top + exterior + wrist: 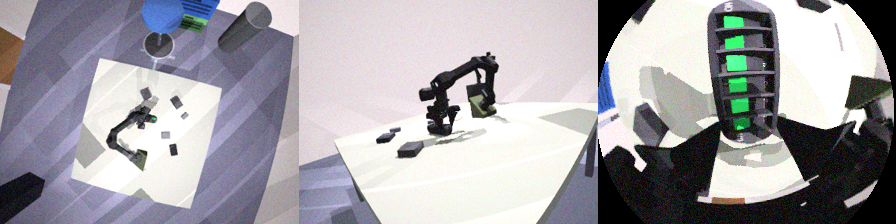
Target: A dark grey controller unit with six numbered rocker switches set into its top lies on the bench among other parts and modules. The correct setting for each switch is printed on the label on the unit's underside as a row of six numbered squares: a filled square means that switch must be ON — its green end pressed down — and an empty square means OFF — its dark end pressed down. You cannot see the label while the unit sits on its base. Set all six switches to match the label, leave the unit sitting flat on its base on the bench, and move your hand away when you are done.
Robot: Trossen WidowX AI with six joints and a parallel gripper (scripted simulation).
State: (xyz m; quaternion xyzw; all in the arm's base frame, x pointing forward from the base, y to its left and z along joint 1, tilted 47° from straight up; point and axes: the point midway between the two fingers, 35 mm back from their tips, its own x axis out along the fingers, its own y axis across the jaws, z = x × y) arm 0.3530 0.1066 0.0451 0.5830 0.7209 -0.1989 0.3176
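Closest to my wrist camera, I have the gripper [147, 118] [442, 125] [748, 121] pinching the controller unit [153, 116] [438, 130] [744, 72] near one end, one dark finger along each long side. The unit is over the middle part of the bench [112, 75] [448, 187] [688, 50], its switch face turned up toward my wrist view. I can see all six rockers in a row, each showing a green patch on the left side of that picture, the one nearest the fingers darker than the rest. I can't tell from here whether the base is touching the bench

Around it, apart from the gripper, I see a dark block [146, 93] [410, 148] [650, 125], another dark block [176, 101] [386, 137] and a small grey piece [185, 115] [395, 129]. The top view also gives me a light grey block [165, 134] and a black block [173, 149]. Past the bench, on the floor side, I make out a round blue seat [162, 15] and a grey cylinder [244, 28]
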